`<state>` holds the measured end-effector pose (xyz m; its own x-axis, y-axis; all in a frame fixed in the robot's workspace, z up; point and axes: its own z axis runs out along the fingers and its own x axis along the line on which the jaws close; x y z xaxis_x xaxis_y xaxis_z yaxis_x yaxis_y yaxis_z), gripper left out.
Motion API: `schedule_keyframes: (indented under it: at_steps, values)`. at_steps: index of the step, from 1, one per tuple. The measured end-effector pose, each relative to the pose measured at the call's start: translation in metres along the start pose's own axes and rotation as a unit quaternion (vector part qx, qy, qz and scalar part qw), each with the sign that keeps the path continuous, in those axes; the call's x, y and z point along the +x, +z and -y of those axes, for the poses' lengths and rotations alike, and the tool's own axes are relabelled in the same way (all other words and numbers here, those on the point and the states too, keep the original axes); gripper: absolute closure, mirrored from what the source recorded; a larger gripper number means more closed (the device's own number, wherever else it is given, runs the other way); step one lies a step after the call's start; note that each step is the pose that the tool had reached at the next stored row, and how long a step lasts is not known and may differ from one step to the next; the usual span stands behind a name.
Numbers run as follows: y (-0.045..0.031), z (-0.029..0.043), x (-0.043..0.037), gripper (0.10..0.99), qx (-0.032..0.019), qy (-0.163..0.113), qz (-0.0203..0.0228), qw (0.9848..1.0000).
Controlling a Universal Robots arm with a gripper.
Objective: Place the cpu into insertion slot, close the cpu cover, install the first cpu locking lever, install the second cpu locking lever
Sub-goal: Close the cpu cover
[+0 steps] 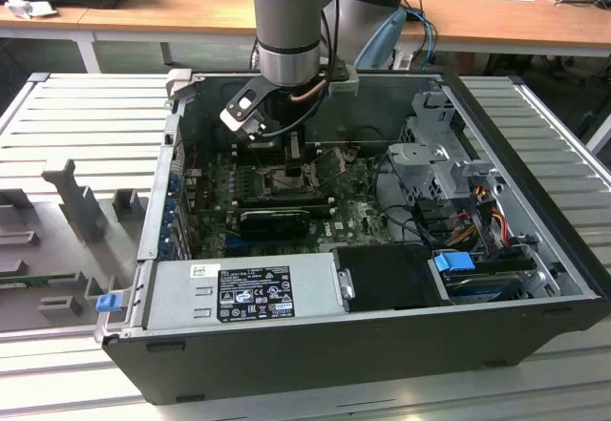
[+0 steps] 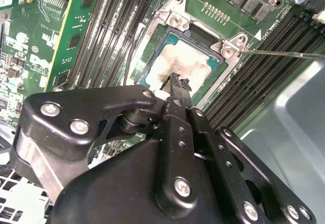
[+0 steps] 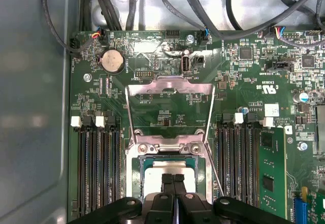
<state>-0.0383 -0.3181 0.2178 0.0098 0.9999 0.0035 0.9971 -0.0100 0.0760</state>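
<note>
Likely light, stiff yet fragile and best held by its edges, the cpu [image 2: 180, 61] lies in the insertion slot [image 1: 279, 184] just above the exterior view's centre, under the empty pincer [image 2: 177, 80], its tips pressed together.

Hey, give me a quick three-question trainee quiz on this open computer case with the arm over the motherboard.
1. True or false: the cpu cover is folded down over the cpu.
2. Where does the cpu lie? A) in the insertion slot B) on the power supply C) on the wooden desk
3. Fill in: the gripper is over the cpu with its jaws ____ (open or shut).
Key: 1 false, the cover stands open; 2 A; 3 shut.
</note>
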Motion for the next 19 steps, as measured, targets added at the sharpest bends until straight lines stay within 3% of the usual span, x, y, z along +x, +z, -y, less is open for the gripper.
schedule_keyframes:
  at_steps: [5, 19]
  values:
    - [-0.0053, -0.0005, 0.0002, 0.98, -0.0001, 0.0, -0.0001, 1.0]
    - [-0.0082, -0.0007, 0.0002, 0.98, -0.0001, 0.0, -0.0001, 1.0]
